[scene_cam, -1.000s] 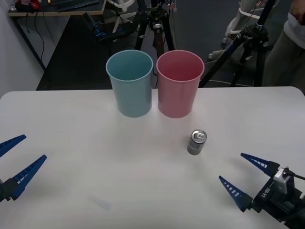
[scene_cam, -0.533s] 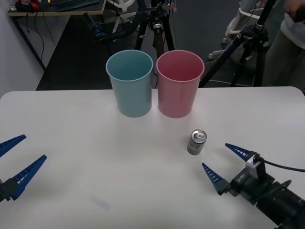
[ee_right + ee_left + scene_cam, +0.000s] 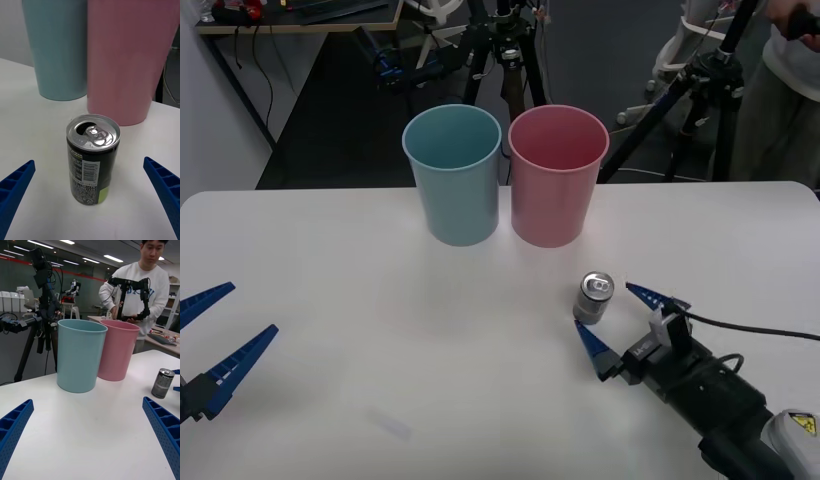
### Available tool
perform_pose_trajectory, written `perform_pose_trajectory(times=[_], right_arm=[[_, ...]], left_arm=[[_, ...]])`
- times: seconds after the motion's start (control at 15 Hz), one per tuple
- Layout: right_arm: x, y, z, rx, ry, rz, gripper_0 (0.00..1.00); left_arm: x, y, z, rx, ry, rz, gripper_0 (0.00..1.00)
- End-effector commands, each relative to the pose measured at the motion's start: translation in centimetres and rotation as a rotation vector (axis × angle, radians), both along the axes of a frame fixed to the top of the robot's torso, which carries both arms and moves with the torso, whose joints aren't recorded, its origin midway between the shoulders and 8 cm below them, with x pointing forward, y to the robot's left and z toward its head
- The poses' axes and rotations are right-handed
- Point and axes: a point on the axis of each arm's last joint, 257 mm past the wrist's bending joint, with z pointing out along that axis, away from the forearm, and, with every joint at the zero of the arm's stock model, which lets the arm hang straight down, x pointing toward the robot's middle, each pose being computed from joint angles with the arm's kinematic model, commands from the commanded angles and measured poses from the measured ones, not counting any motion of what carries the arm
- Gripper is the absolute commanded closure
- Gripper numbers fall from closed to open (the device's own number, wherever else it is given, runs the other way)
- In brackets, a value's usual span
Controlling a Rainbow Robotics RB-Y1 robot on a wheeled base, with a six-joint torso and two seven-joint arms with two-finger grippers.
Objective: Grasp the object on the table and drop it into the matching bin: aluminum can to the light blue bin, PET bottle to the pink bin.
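Note:
The aluminum can [image 3: 593, 298] stands upright on the white table [image 3: 380, 330], its silver top and pull tab facing up; it is also seen as the can [image 3: 92, 159] and the can [image 3: 162, 383]. My right gripper [image 3: 617, 319] is open just short of the can, one blue finger on each side of it, not touching. In the right wrist view the right gripper [image 3: 90, 187] shows its fingers at both lower corners. The light blue bin [image 3: 452, 172] and pink bin [image 3: 556, 172] stand side by side behind the can. My left gripper [image 3: 220, 335] rests open at the table's left edge.
Black tripods [image 3: 500, 50] and a person [image 3: 790, 90] stand beyond the table's far edge. A cable [image 3: 760, 328] trails along the right arm. Bare tabletop stretches between the two grippers.
My right gripper has moved forward and left from the table's front right corner until its open fingers flank the can. The can, both bins and the left gripper have stayed put.

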Motion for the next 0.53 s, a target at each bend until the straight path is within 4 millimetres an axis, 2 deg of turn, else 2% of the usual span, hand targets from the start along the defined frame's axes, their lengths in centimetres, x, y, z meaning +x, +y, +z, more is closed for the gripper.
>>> perform_pose_trajectory(times=[0.07, 0.53], right_arm=[[1.3, 0.9, -0.4, -0.008, 0.008, -0.02, 0.0], [4.9, 2.9, -1.2, 0.011, 0.035, -0.023, 0.0]], left_arm=[[0.0, 0.0, 0.0, 0.0, 0.0, 0.0, 0.0], [0.0, 0.0, 0.0, 0.0, 0.0, 0.0, 0.0]])
